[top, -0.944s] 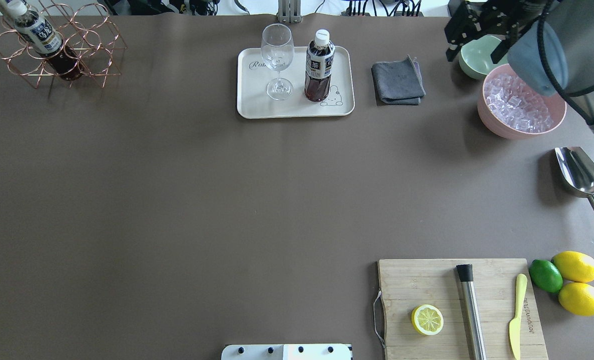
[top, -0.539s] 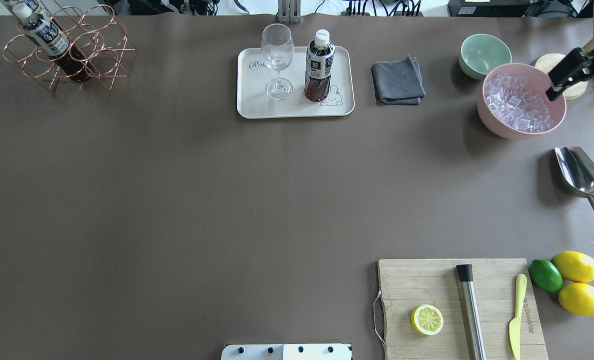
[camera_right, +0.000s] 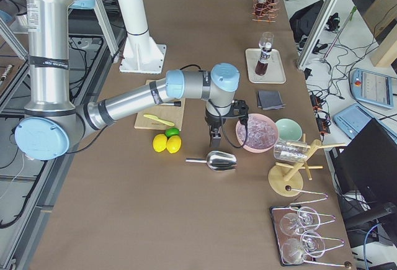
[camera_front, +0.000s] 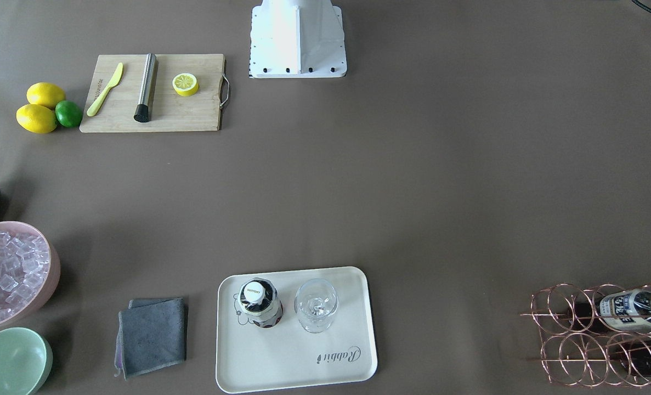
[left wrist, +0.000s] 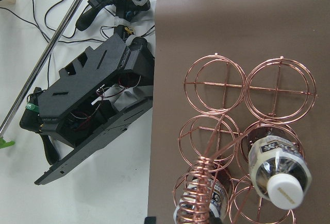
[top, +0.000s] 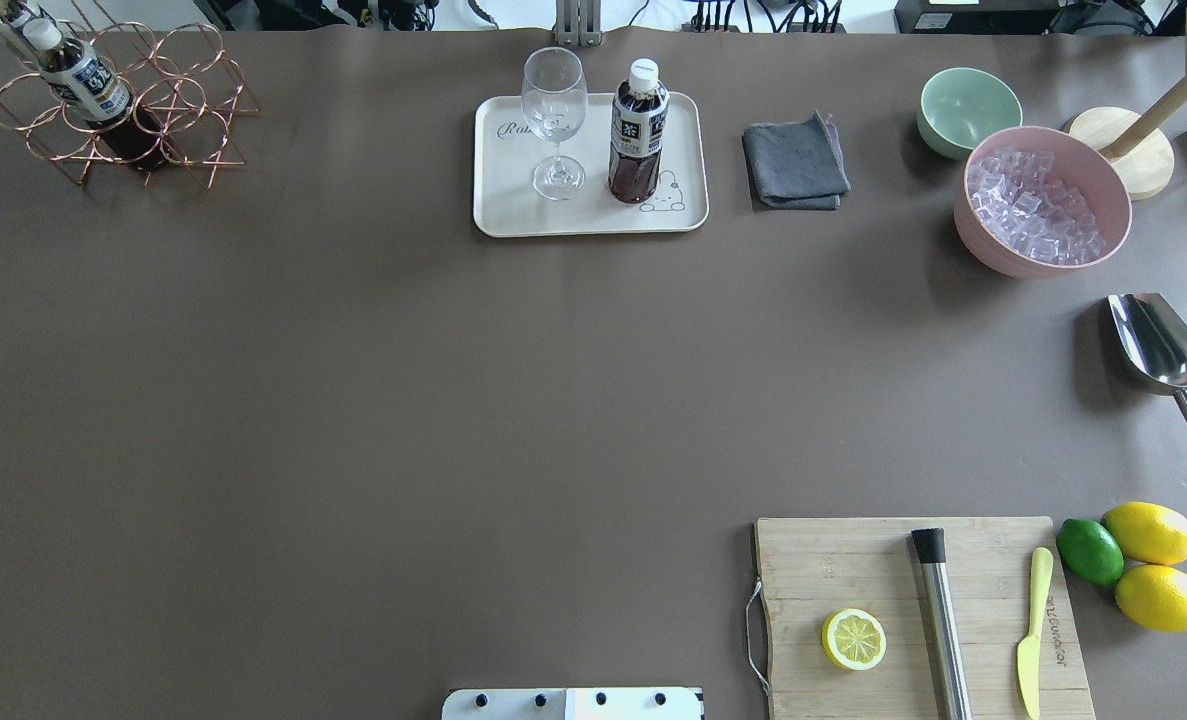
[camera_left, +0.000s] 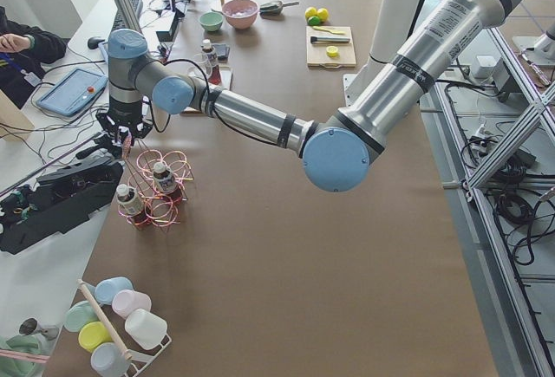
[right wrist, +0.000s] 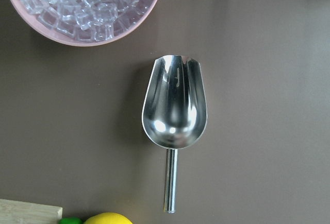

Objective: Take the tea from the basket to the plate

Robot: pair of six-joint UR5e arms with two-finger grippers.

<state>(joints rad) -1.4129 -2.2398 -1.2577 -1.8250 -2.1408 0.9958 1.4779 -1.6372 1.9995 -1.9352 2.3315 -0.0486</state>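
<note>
Tea (top: 639, 130) upright on plate (top: 593, 218), just beside glass (top: 554, 100); by that, task looks done. 2 spare bottles (left wrist: 278, 175) stand in basket (left wrist: 214, 82), caps up, long axis vertical. Left claw (camera_left: 121, 139) hangs over basket, far nearer than right claw (camera_right: 214, 139), which hovers above scoop (right wrist: 175, 105). Any next grab: straight down, bottles toward lower right of left wrist view. Left claw is partly open; cannot tell right claw's opening: side view only, fingers absent from its wrist view. Wrist view shows which cells hold bottles; overhead shows plate.
</note>
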